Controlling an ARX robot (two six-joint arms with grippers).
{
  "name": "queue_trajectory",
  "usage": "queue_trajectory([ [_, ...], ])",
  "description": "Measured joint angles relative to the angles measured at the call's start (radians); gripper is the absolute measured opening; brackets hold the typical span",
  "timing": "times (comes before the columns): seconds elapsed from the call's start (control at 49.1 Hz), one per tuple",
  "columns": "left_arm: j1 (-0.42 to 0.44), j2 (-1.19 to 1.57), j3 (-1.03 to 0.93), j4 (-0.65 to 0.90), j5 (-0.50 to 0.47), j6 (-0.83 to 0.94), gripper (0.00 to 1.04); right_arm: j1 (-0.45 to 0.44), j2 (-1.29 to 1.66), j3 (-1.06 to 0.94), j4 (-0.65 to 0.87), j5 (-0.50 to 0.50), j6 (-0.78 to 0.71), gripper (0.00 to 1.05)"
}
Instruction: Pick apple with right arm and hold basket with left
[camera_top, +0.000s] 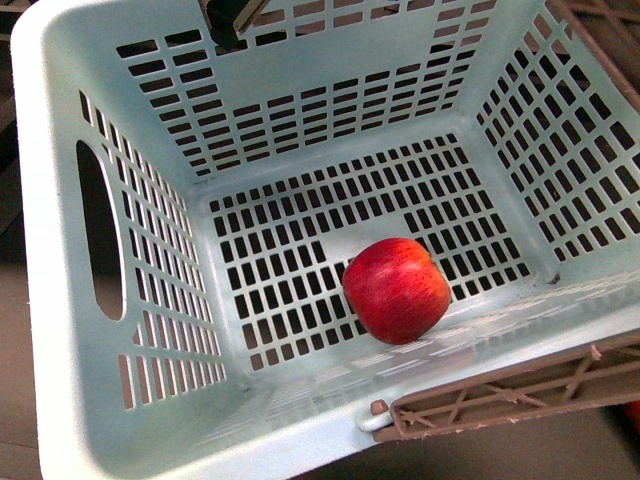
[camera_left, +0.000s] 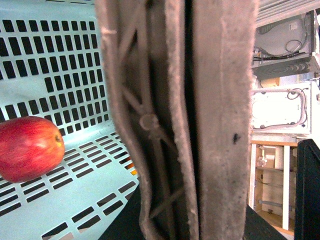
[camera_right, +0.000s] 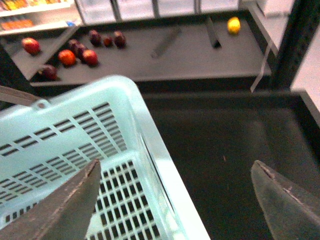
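One small round red apple with yellowish streaks, front view, resting right of centre on the slotted floor of a pale mint plastic basket. Dark grey metal right gripper at top edge, over the far rim, grip impossible to tell in this view. Left wrist: rough brown ribbed handle mid-frame, glossy apple far left. Right wrist: right gripper spread wide, empty, over the smooth rim.

Smooth pale mint plastic basket, glossy waxy-skinned apple, matt brown plastic handle with rough edges, right gripper dull scuffed metal
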Motion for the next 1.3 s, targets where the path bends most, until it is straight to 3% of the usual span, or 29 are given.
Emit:
queue_trajectory([
  [0.041,0.000,0.000,0.000,0.000,0.006,0.000,0.17,-0.011,-0.015,-0.060,0.119,-0.027,-0.048,0.81],
  [0.143,0.000,0.000,0.000,0.000,0.006,-0.005,0.17,-0.039,-0.060,-0.146,0.251,-0.056,-0.103,0.67],
  [0.306,0.000,0.000,0.000,0.000,-0.005,0.000,0.17,-0.084,-0.132,-0.236,0.279,-0.094,-0.139,0.43],
  [0.489,0.000,0.000,0.000,0.000,0.001,-0.003,0.17,-0.135,-0.234,-0.335,0.276,-0.148,-0.155,0.02],
  [0.55,0.000,0.000,0.000,0.000,0.001,-0.003,0.17,-0.185,-0.261,-0.354,0.266,-0.222,-0.160,0.02],
  [0.673,0.000,0.000,0.000,0.000,0.001,-0.004,0.17,-0.231,-0.308,-0.385,0.250,-0.233,-0.160,0.02],
  [1.305,0.000,0.000,0.000,0.000,0.000,-0.003,0.17,-0.233,-0.562,-0.475,0.118,-0.240,-0.160,0.02],
])
